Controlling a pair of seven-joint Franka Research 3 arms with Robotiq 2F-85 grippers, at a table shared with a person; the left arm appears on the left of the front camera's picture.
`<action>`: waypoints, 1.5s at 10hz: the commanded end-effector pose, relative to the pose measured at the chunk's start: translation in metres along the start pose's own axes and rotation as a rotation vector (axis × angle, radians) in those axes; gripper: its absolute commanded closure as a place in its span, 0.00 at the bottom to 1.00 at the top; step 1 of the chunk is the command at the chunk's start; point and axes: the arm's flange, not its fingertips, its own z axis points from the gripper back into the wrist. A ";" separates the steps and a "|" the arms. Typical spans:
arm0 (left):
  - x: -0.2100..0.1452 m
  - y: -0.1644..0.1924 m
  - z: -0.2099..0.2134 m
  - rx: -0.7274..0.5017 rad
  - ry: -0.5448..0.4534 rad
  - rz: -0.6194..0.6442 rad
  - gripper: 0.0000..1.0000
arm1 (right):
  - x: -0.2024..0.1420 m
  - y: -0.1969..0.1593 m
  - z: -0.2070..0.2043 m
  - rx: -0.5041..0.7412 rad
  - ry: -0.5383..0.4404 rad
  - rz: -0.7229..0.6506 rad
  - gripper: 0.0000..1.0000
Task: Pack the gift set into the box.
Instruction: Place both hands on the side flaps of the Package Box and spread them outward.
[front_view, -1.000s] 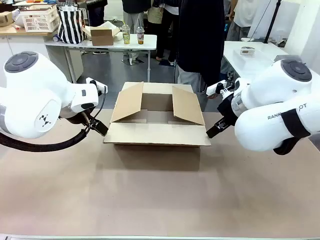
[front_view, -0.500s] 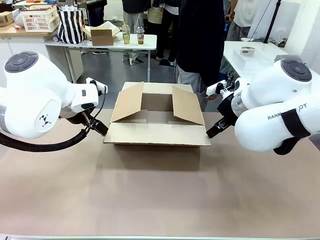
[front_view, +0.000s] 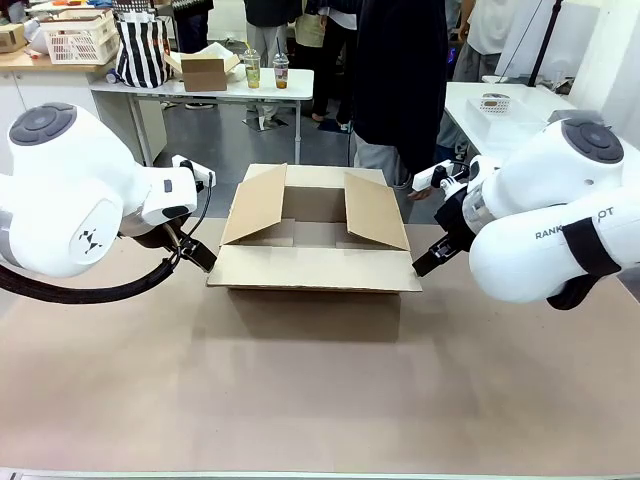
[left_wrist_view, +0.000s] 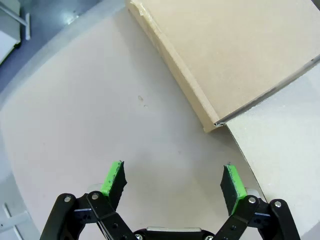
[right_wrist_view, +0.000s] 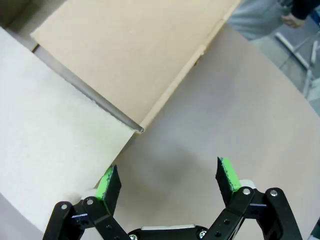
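The box (front_view: 316, 204) stands in the middle of the table (front_view: 320, 400), nearer to its far side, where a person (front_view: 400, 90) stands just behind it. Its top is open. The near flap (front_view: 300, 268) is folded out toward us and lies almost flat, and the two side flaps (front_view: 258, 203) stand tilted upward, leaning in over the mouth, so only its middle is clear for loading from above.

The left gripper (front_view: 198, 254) is low at the left near corner of the box, and the right gripper (front_view: 425, 262) is low at the right near corner. We judge that they are placed so, one on each side, to hold the flaps or to steady the box while the gift set goes in.

In the left wrist view the left gripper (left_wrist_view: 172, 175) has its green pads (left_wrist_view: 114, 179) spread wide, with only table between them, and the box corner (left_wrist_view: 215, 122) is just ahead, not touched. In the right wrist view the right gripper (right_wrist_view: 167, 177) is spread in the same way. The edge of the near flap lies beside one pad (right_wrist_view: 107, 182), and we cannot tell if it touches.

In our judgement the packing has not begun. The next move needs care with the thin flap edges, which bend easily.
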 end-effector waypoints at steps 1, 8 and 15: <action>0.000 0.000 0.000 0.000 0.000 0.001 0.00 | 0.000 0.000 0.000 0.000 -0.002 0.000 0.00; -0.022 -0.050 0.143 -0.072 -0.026 -0.172 0.00 | 0.008 -0.016 0.142 0.065 0.098 -0.131 0.00; 0.032 -0.061 0.205 0.033 -0.210 -0.123 0.00 | 0.029 -0.028 0.204 0.202 -0.080 -0.240 0.00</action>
